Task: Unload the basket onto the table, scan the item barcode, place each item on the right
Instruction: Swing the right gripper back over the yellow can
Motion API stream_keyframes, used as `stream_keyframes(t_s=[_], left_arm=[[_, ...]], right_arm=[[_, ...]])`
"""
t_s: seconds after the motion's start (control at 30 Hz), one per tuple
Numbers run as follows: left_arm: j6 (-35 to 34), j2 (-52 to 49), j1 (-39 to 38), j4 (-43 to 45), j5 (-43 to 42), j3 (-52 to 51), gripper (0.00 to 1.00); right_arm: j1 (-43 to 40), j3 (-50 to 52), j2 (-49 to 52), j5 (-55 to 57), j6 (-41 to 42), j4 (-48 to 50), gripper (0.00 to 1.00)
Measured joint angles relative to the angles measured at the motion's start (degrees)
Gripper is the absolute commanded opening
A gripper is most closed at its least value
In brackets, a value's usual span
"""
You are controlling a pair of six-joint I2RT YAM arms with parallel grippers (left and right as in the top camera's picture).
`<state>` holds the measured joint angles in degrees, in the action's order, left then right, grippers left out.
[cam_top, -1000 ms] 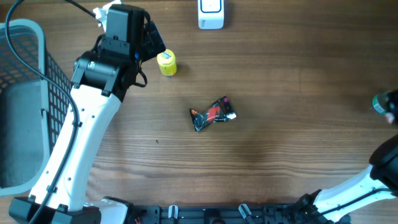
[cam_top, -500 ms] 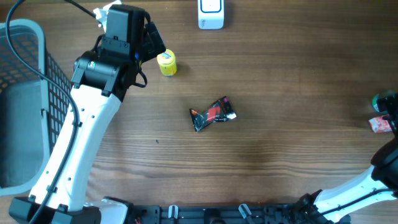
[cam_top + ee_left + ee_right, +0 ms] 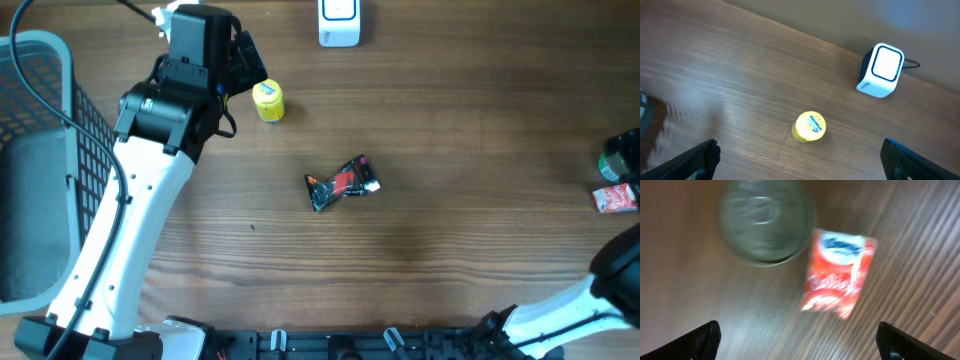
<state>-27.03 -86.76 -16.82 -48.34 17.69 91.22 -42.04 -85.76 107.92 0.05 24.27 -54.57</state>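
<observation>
the right gripper point(image 3: 802, 347) is hovering with its jaws spread wide, gripping nothing. the red packet point(image 3: 840, 280) is lying flat on the table point(image 3: 920, 240) below it, just beside a round green container point(image 3: 765, 220). the left gripper point(image 3: 805, 165) is hanging open over a yellow tub point(image 3: 810, 126), near the white scanner point(image 3: 881, 70).

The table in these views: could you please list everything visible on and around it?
scanner: 1, white, top centre of table
small container: 1, yellow, upper left
wrapped packet: 1, black and red, table centre
sachet: 1, red, right edge
round can: 1, greenish, beside the sachet
basket: 1, grey, far left
table: 1, brown wood, under everything
left gripper: 1, black, open above small container
right gripper: 1, black, open above sachet
</observation>
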Motion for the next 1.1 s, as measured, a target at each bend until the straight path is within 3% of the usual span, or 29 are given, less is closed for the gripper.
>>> stream_keyframes(t_s=[0.17, 0.33, 0.63, 0.93, 1.1], left_arm=[[1.70, 0.00, 1.60, 1.11, -0.20, 0.00, 1.00], [2.51, 1.73, 3.04, 3.15, -0.22, -0.15, 1.00], [5.57, 17.79, 3.02, 3.80, 1.55, -0.24, 1.00], [6.47, 26.80, 3.02, -1.90, 11.50, -0.20, 1.00], [6.64, 29.31, 3.02, -3.17, 14.10, -0.20, 1.00]], right_arm=[[6.71, -0.46, -6.43, -6.86, -5.22, 1.38, 1.00], [18.91, -0.87, -8.02, -9.99, -7.26, 1.33, 1.00], [44.92, -0.85, -7.96, -13.86, -7.65, 12.02, 1.00], [59.78, -1.31, -7.32, -14.62, 11.76, 21.24, 1.00], [66.64, -10.49, -1.75, -11.72, 13.16, 18.84, 1.00]])
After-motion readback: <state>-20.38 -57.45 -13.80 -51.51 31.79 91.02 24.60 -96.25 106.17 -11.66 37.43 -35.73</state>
